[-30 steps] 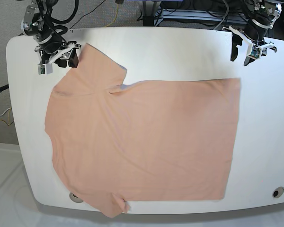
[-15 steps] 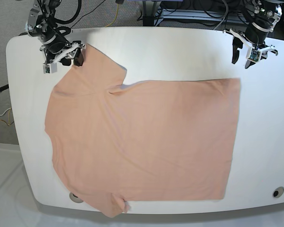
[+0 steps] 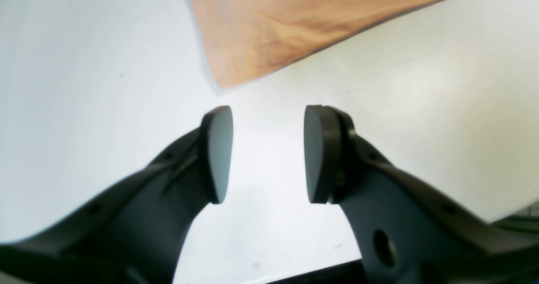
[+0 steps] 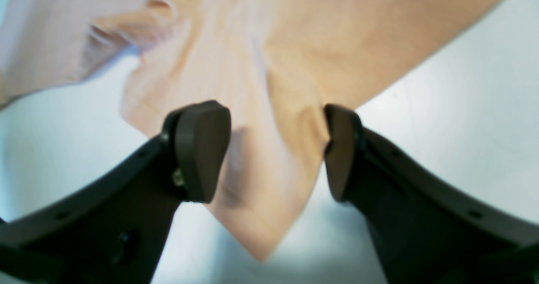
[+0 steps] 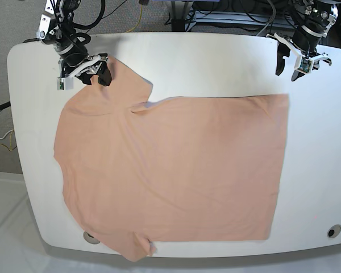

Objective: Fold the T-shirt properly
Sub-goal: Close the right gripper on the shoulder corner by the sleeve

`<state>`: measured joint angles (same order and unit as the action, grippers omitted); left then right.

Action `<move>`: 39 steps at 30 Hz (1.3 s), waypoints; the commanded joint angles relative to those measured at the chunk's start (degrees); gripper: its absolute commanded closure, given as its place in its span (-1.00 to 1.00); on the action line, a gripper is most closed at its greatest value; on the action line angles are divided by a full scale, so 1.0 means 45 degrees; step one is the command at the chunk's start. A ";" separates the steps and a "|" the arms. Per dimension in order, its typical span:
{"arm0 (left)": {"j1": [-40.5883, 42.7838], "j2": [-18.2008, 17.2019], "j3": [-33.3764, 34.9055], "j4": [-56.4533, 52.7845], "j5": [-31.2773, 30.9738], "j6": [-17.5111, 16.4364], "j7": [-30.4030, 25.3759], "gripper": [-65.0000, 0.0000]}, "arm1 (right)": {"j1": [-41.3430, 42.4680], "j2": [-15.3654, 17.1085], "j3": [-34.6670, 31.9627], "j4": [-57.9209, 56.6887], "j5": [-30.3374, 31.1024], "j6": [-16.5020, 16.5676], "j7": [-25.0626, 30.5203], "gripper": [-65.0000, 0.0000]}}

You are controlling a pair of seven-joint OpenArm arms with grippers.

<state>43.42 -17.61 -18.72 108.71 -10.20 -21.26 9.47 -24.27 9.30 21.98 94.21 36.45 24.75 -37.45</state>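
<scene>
T-shirt (image 5: 170,170): peach, spread flat on the white table (image 5: 216,62), covers most of the top; near sleeve hangs slightly over the front edge at bottom left; hem edge runs along the side nearer the left arm.
near sleeve (image 5: 137,247): at front table edge, small fold at the tip.
table holes: one dark round hole (image 5: 333,231) at the front corner on the left arm's side, another (image 5: 91,237) partly under the shirt near the front sleeve.
far sleeve (image 5: 122,79): lies flat toward the far corner on the right arm's side, small crease at the armpit.
right claw (image 5: 92,73): jaws apart, straddling the tip of the far sleeve; in the right wrist view the sleeve corner (image 4: 269,183) sits between the two fingers, one finger (image 4: 341,153) touching the cloth edge, not pinched shut.
left claw (image 5: 292,57): jaws apart, nothing between them, over bare table just beyond the far hem corner (image 3: 229,75); apart from the cloth.
background: cables (image 5: 227,14) behind the table's far edge.
</scene>
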 commanded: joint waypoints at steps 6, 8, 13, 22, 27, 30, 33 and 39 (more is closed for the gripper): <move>0.0104 -0.0064 -0.0079 0.0309 -0.0117 0.0043 -0.0230 0.21 | 0.0200 0.0169 -0.0366 -0.0841 -0.0440 -0.0283 -0.0789 -0.11; 0.0095 -0.0052 -0.0094 0.0314 -0.0114 0.0048 -0.0220 0.21 | 0.0285 0.0227 -0.0421 -0.0993 -0.0439 -0.0290 -0.0802 -0.08; 0.0110 -0.0077 -0.0112 0.0321 -0.0085 0.0063 -0.0167 0.21 | 0.0452 0.0269 -0.0522 -0.1130 -0.0422 -0.0304 -0.0922 0.09; 0.0129 -0.0099 -0.0109 0.0274 -0.0140 0.0030 -0.0167 0.20 | 0.0268 0.0189 -0.0529 -0.1008 -0.0480 -0.0107 -0.1370 -0.03; 0.0002 -0.0130 -0.0077 0.0249 -0.0158 -0.0031 0.0066 0.19 | 0.0219 0.0368 -0.0560 -0.1330 -0.0505 0.0007 -0.2262 -0.17; -0.0024 -0.0110 -0.0077 0.0251 -0.0202 -0.0091 0.0248 0.18 | 0.0205 0.0419 -0.0568 -0.1424 -0.0525 0.0032 -0.2544 -0.15; -0.0085 -0.0111 -0.0071 0.0235 -0.0248 -0.0168 0.0420 0.17 | 0.0182 0.0385 -0.0562 -0.1372 -0.0520 0.0034 -0.2678 -0.10; -0.0491 -0.0120 -0.0049 0.0182 -0.0444 -0.0182 0.0451 0.18 | 0.0240 0.0323 -0.0576 -0.1174 -0.0362 0.0085 -0.2594 0.33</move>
<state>41.71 -17.52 -18.70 108.60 -10.87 -22.13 12.95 -21.65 11.05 19.88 89.67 39.94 27.55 -40.84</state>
